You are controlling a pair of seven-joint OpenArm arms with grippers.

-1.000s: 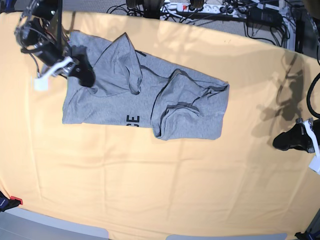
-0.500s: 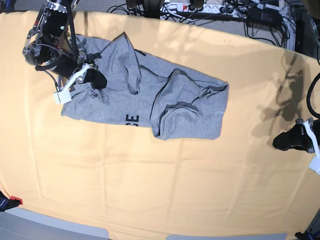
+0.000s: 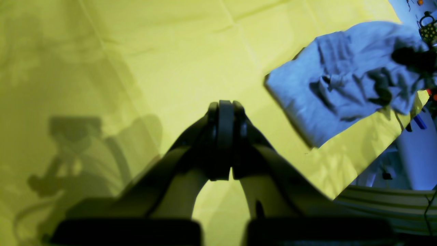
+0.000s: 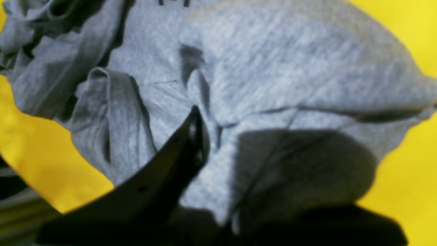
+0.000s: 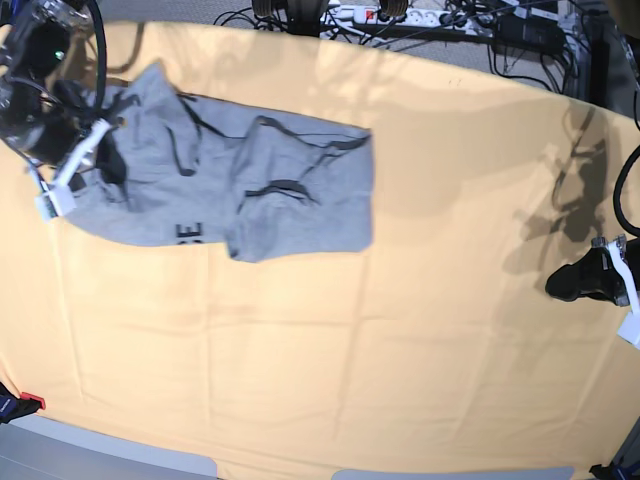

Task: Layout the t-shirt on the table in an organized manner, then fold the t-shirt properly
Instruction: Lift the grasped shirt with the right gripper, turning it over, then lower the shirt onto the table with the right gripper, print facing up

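The heather-grey t-shirt (image 5: 250, 185) lies crumpled at the far left of the table (image 5: 330, 350), with part of its black lettering (image 5: 188, 234) showing at its near edge. My right gripper (image 5: 100, 160) is shut on the shirt's left end. In the right wrist view the rumpled cloth (image 4: 259, 68) fills the frame and wraps over one black finger (image 4: 177, 153); the other finger is hidden under it. My left gripper (image 5: 585, 282) is shut and empty, raised at the table's right edge. In the left wrist view the left gripper (image 3: 225, 112) sits over bare cloth, far from the shirt (image 3: 341, 82).
Cables and a power strip (image 5: 400, 15) run along the far edge of the table. A red and blue clamp (image 5: 20, 403) sits at the front left corner. The left arm's shadow (image 5: 570, 190) falls on the right side.
My right gripper has moved left and toward the far-left corner, dragging the shirt with it. The shirt now lies further left and about as crumpled as before. The left arm has not moved.
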